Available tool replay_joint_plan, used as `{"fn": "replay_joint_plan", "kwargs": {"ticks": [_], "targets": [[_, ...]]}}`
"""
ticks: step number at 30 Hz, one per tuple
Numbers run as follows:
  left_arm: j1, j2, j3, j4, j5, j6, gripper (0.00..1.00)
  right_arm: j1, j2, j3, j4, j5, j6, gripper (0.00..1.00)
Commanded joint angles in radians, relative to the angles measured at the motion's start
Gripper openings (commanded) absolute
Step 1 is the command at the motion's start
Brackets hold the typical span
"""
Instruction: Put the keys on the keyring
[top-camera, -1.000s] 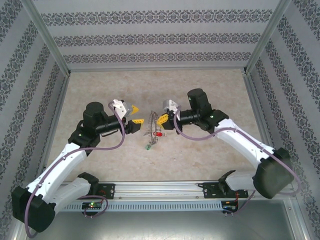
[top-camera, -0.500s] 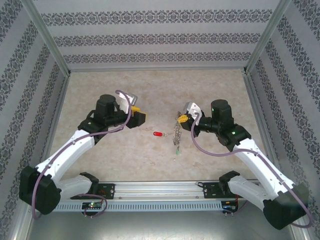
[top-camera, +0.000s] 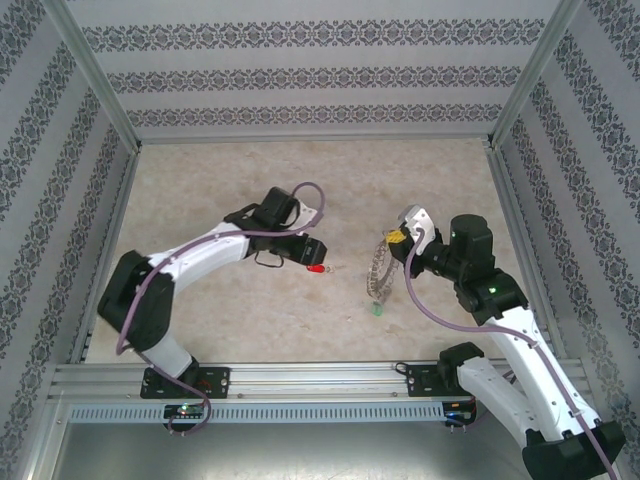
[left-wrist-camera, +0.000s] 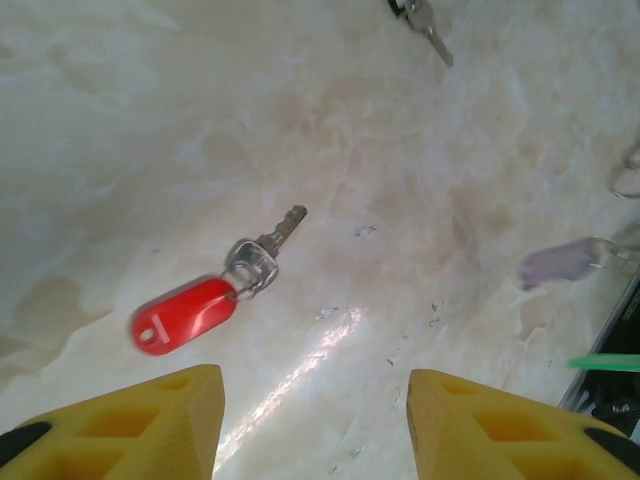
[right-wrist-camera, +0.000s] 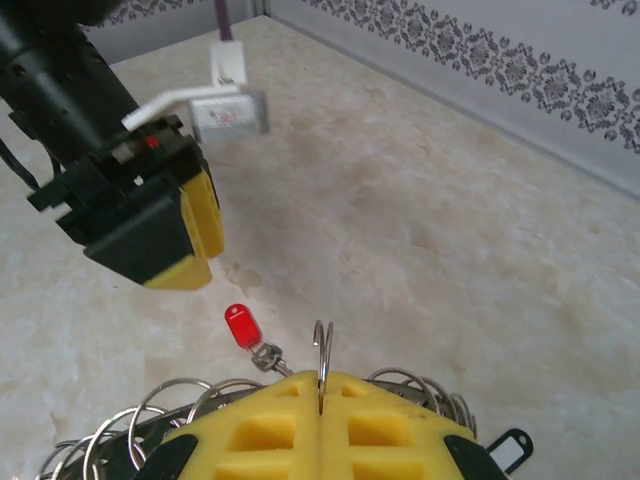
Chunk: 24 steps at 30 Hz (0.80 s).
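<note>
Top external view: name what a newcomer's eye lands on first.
The red-tagged key lies alone on the pale table mid-scene, the left gripper open close beside it. To its right, the right gripper is shut on the keyring, a grey ring fringed with wire loops.

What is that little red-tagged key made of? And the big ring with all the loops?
The key: its red tag looks like smooth, slightly glossy plastic, evenly coloured. Its short blade looks like bare silvery metal, since it glints in the light. The keyring: its thin loops are grey and shiny like wire, so probably steel or a similar metal, though the exact kind can't be told.
</note>
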Motion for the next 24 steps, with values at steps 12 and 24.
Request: {"fn": "replay_joint_plan", "kwargs": {"ticks": [12, 24], "targets": [[-0.123, 0.176, 0.163, -0.203, -0.234, 0.394, 0.53, -0.008, -0.105, -0.069, 0.031, 0.176, 0.041, 0.0], [-0.099, 0.114, 0.012, 0.019, -0.176, 1.001, 0.5, -0.01, -0.136, -0.078, 0.025, 0.234, 0.037, 0.0]]}}
